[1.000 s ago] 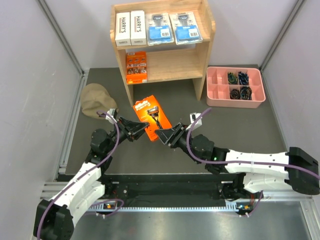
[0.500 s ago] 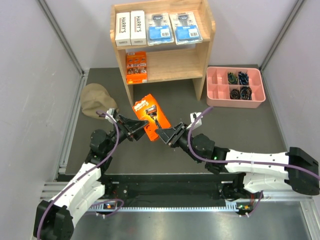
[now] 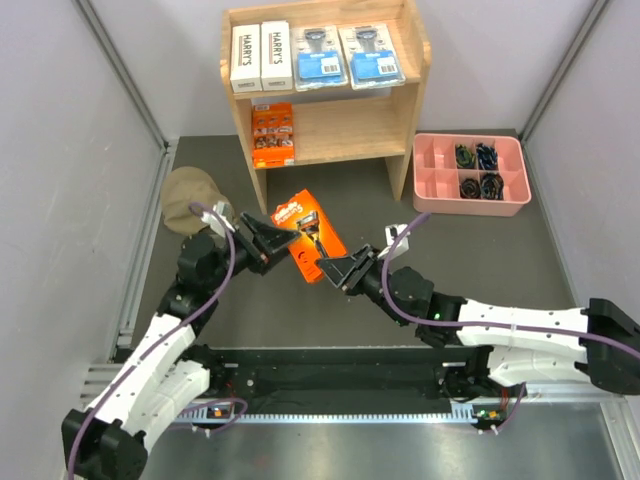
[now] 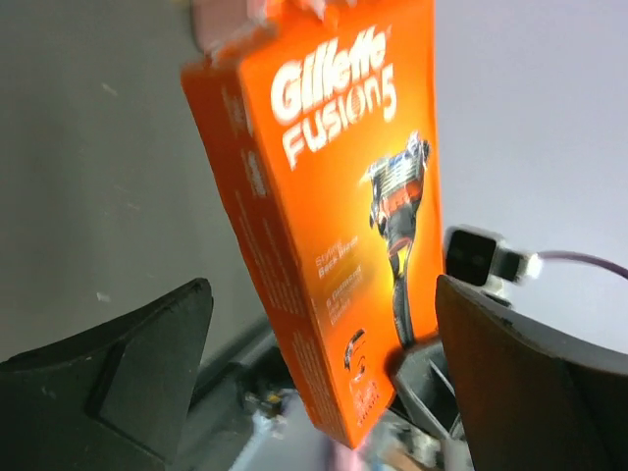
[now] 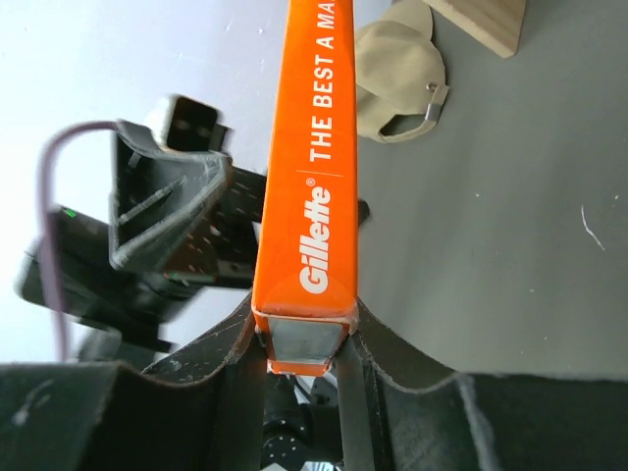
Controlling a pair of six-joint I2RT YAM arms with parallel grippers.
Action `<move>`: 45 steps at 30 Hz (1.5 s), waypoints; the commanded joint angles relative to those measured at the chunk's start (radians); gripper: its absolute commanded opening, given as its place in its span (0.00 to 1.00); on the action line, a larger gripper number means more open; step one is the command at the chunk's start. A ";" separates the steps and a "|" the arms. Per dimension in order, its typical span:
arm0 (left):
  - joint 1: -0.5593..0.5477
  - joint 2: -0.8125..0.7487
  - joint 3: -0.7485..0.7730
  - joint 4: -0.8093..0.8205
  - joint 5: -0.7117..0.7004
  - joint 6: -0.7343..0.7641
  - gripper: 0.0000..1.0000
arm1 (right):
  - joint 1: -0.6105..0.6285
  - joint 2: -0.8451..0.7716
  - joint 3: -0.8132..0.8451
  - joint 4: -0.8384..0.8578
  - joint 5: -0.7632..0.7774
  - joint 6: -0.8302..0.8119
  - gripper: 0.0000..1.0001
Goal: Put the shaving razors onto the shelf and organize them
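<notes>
Since the earlier frames, the orange Gillette pack [image 3: 310, 230] has been let go by the left tool [image 3: 283, 240], whose jaws are now spread wide on either side of it without contact. Its lower end is clamped by the right tool [image 3: 332, 270]. It is held tilted above the desk [image 3: 470, 260], in front of the shelf [image 3: 412, 95], on whose lower tier a second orange pack [image 3: 272, 134] is seen.

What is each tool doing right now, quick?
Left tool: open, holding nothing.
Right tool: closed on the orange razor pack.
</notes>
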State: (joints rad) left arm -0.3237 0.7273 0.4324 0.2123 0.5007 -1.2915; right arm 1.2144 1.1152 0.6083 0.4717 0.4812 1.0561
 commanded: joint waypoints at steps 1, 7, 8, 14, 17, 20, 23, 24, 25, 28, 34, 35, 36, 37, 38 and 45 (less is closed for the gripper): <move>0.000 0.023 0.293 -0.643 -0.318 0.426 0.99 | -0.015 -0.064 -0.011 0.013 0.025 -0.007 0.12; 0.000 0.126 0.471 -0.958 -0.726 0.630 0.99 | -0.024 -0.094 -0.028 -0.008 0.033 0.002 0.12; 0.000 0.141 0.491 -0.988 -0.746 0.642 0.99 | -0.024 -0.097 -0.030 -0.013 0.031 0.001 0.12; 0.000 0.143 0.497 -0.992 -0.723 0.667 0.99 | -0.035 -0.110 -0.036 -0.024 0.033 -0.002 0.13; 0.000 0.130 0.479 -0.956 -0.685 0.664 0.99 | -0.044 -0.109 -0.035 -0.028 0.023 -0.001 0.13; 0.000 0.129 0.476 -0.947 -0.676 0.672 0.99 | -0.053 -0.106 -0.035 -0.030 0.007 0.001 0.13; 0.000 0.135 0.473 -0.952 -0.679 0.684 0.99 | -0.079 -0.101 -0.033 -0.021 -0.012 0.005 0.14; 0.000 0.136 0.471 -0.952 -0.674 0.686 0.99 | -0.094 -0.095 -0.028 -0.018 -0.019 0.005 0.15; 0.000 0.138 0.470 -0.950 -0.673 0.687 0.99 | -0.102 -0.092 -0.024 -0.015 -0.026 -0.001 0.15; 0.000 0.141 0.459 -0.941 -0.653 0.689 0.99 | -0.136 -0.071 0.005 -0.012 -0.053 -0.018 0.15; 0.000 0.142 0.428 -0.916 -0.619 0.669 0.99 | -0.231 -0.025 0.060 0.021 -0.108 -0.036 0.15; 0.000 0.142 0.427 -0.903 -0.610 0.661 0.99 | -0.245 -0.019 0.073 0.030 -0.128 -0.039 0.15; 0.000 0.144 0.424 -0.895 -0.599 0.660 0.99 | -0.257 -0.011 0.080 0.038 -0.136 -0.039 0.15; 0.000 0.147 0.422 -0.890 -0.584 0.656 0.99 | -0.289 0.001 0.087 0.045 -0.145 -0.042 0.15; 0.000 0.150 0.421 -0.881 -0.577 0.652 0.99 | -0.302 0.008 0.099 0.060 -0.170 -0.042 0.15; 0.000 0.161 0.410 -0.869 -0.559 0.646 0.99 | -0.412 0.075 0.183 0.087 -0.253 -0.065 0.16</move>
State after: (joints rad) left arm -0.3241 0.8886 0.8555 -0.7105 -0.0814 -0.6350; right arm 0.8513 1.1652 0.6979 0.4511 0.2962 1.0210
